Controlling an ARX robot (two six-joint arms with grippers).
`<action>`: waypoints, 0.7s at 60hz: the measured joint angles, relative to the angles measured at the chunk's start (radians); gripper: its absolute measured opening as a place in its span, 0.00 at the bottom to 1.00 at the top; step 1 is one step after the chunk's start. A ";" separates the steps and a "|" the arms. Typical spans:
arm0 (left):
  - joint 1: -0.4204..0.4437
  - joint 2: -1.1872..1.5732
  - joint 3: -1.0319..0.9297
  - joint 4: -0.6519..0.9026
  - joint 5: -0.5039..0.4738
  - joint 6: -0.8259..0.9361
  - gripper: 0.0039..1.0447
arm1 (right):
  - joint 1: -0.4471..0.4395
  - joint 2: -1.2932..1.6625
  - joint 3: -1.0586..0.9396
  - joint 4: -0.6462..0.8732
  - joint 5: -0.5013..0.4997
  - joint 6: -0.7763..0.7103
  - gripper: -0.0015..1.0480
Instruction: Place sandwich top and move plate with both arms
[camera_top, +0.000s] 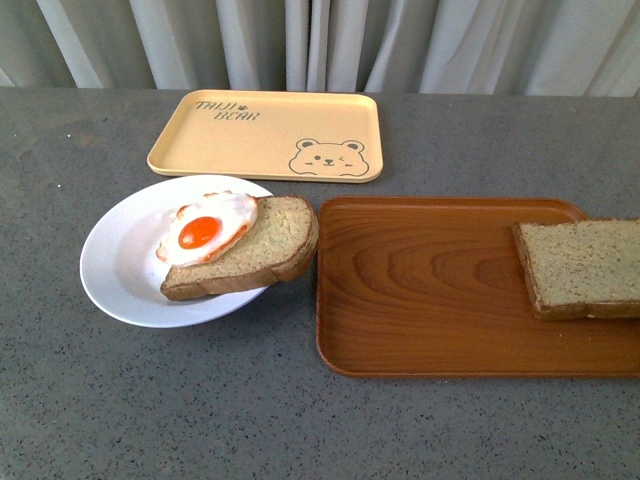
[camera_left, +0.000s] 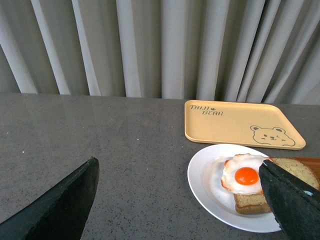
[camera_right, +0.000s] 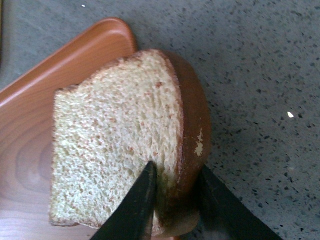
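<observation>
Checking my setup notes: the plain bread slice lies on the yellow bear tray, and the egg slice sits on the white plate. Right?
Not quite. The front view shows the sandwich top on the brown wooden tray, not the bear tray; the egg slice is on the plate.

plate (camera_top: 120, 270) white; sandwich top (camera_top: 585, 265) brown; tray (camera_top: 250, 150) yellow, bear-print

Plate (camera_top: 115, 270) is showing smooth, glossy white; wooden tray (camera_top: 420, 290) is showing brown grain under a soft sheen; bear-print tray (camera_top: 230, 145) is looking matt yellow; sandwich top (camera_right: 115, 150) is showing rough, porous crumb and smoother crust; tabletop (camera_top: 150, 400) is looking speckled grey, stone-like; curtain (camera_left: 150, 45) is hanging as cloth.
</observation>
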 joint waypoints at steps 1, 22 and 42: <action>0.000 0.000 0.000 0.000 0.000 0.000 0.92 | 0.001 -0.008 0.000 -0.003 -0.002 0.003 0.04; 0.000 0.000 0.000 0.000 0.000 0.000 0.92 | 0.234 -0.322 0.009 -0.085 0.031 0.192 0.02; 0.000 0.000 0.000 0.000 0.000 0.000 0.92 | 0.642 -0.200 0.184 -0.008 0.289 0.425 0.02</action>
